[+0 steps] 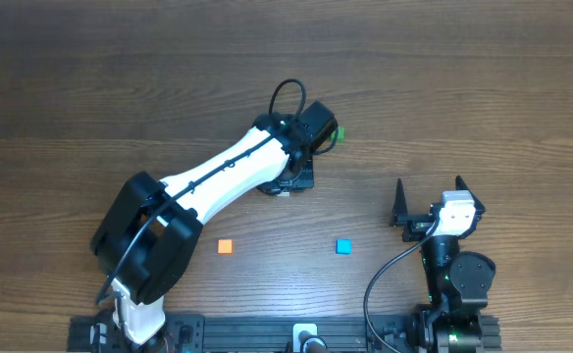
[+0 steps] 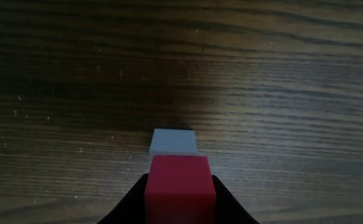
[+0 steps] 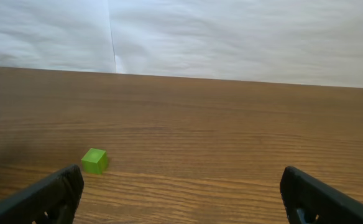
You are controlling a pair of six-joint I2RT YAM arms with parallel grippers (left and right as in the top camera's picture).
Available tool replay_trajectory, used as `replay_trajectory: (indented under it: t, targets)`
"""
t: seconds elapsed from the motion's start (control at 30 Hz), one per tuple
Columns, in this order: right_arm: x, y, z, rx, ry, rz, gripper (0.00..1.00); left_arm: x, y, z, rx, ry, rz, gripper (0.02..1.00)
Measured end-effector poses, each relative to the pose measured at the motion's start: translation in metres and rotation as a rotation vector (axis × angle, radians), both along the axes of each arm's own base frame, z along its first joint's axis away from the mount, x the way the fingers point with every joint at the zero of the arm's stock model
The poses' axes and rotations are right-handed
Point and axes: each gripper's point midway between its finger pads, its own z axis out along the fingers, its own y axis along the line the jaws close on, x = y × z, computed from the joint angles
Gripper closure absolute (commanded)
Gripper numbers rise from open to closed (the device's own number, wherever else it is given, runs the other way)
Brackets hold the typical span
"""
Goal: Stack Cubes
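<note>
Close by the white cube [image 2: 173,142], the left gripper [image 2: 180,205] clamps 1 red cube [image 2: 180,182]. The green cube [image 3: 95,160] lies near the white cube, the orange cube [image 1: 226,246] and blue cube [image 1: 342,246] about as near to it. The right gripper [image 1: 429,188], well apart, gapes wide.

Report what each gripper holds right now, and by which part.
The left gripper holds the red cube, with its fingers on two opposite side faces. The right gripper is open and holds nothing.

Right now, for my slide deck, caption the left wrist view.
Left gripper holding a small red cube, a white cube just beyond it on the dark wooden table.
</note>
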Motion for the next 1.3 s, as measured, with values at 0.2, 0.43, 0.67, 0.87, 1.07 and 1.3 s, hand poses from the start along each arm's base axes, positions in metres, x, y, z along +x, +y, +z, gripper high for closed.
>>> replay_trajectory:
  t: [0.2, 0.43, 0.67, 0.87, 1.07, 1.3]
  targets:
    - [0.0000, 0.0000, 0.0000, 0.001, 0.000, 0.000, 0.007, 0.0007, 0.0014, -0.0022, 0.003, 0.004, 0.010, 0.978]
    - [0.0000, 0.0000, 0.0000, 0.000, 0.000, 0.000, 0.009, 0.0006, 0.0013, -0.0022, 0.003, 0.004, 0.011, 0.980]
    - [0.0000, 0.0000, 0.0000, 0.000, 0.000, 0.000, 0.009, 0.0001, 0.0017, -0.0023, 0.004, 0.007, 0.011, 0.980]
    - [0.0000, 0.0000, 0.0000, 0.000, 0.000, 0.000, 0.009, -0.0002, 0.0019, -0.0024, 0.006, 0.008, 0.011, 0.978]
    - [0.0000, 0.0000, 0.0000, 0.000, 0.000, 0.000, 0.009, -0.0021, 0.0029, -0.0077, 0.016, 0.024, 0.010, 0.978]
    - [0.0000, 0.0000, 0.0000, 0.000, 0.000, 0.000, 0.009, -0.0024, 0.0032, -0.0095, 0.019, 0.027, 0.010, 0.980]
